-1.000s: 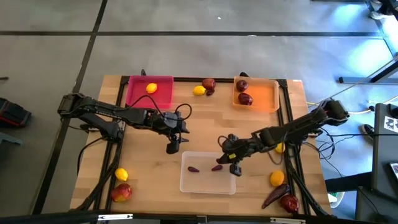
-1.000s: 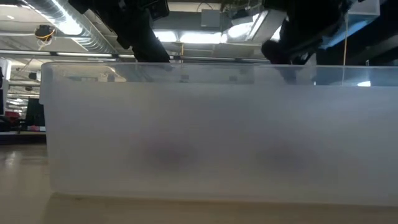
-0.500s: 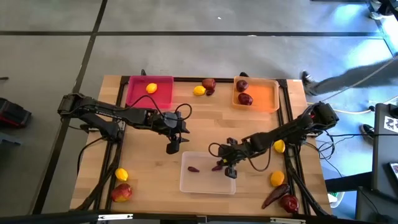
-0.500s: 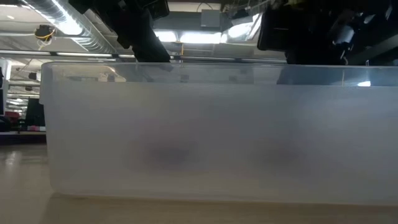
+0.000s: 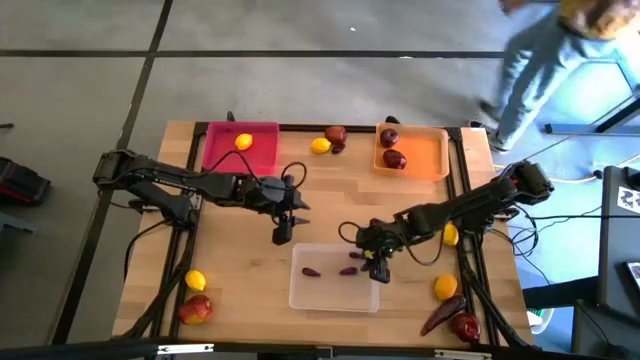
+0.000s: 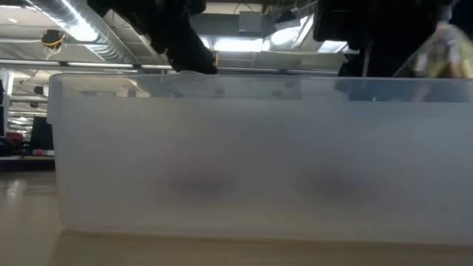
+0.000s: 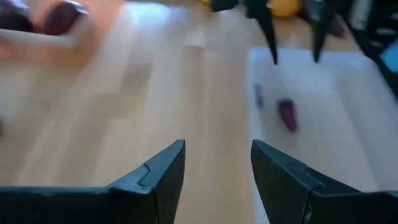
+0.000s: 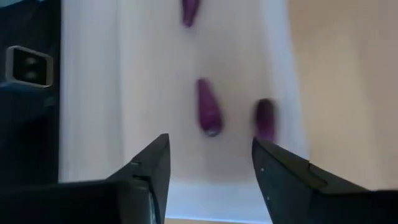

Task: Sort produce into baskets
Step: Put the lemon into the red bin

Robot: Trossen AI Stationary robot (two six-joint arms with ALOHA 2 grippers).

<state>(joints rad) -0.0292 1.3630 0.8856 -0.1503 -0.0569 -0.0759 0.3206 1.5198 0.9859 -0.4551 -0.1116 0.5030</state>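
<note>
The clear tray [image 5: 335, 290] lies near the table's front middle and holds three small purple pods [image 5: 311, 271] [image 5: 348, 270] [image 5: 357, 257]. They also show in the right wrist view [image 8: 208, 115]. My right gripper [image 5: 379, 270] [image 8: 210, 140] hovers open and empty over the tray's right end, above the pods. My left gripper [image 5: 283, 237] [image 7: 217, 146] is open and empty over bare wood just beyond the tray's far left corner. The pink tray [image 5: 262, 150] holds a lemon [image 5: 243, 141]. The orange tray [image 5: 425, 155] holds two red fruits [image 5: 395, 158].
A lemon [image 5: 320, 145] and a red fruit [image 5: 336, 133] lie between the far trays. A lemon [image 5: 196, 281] and a red-yellow fruit [image 5: 196, 309] lie front left. A lemon, an orange, a long pod [image 5: 440, 315] and a red fruit [image 5: 465, 326] lie right. A person [image 5: 560, 40] walks past beyond the far right corner.
A third purple pod now lies in the clear tray under my right gripper, which has stayed over the tray's right end. My left gripper has shifted slightly toward the table's right edge. A person has come into view beyond the far right corner.
</note>
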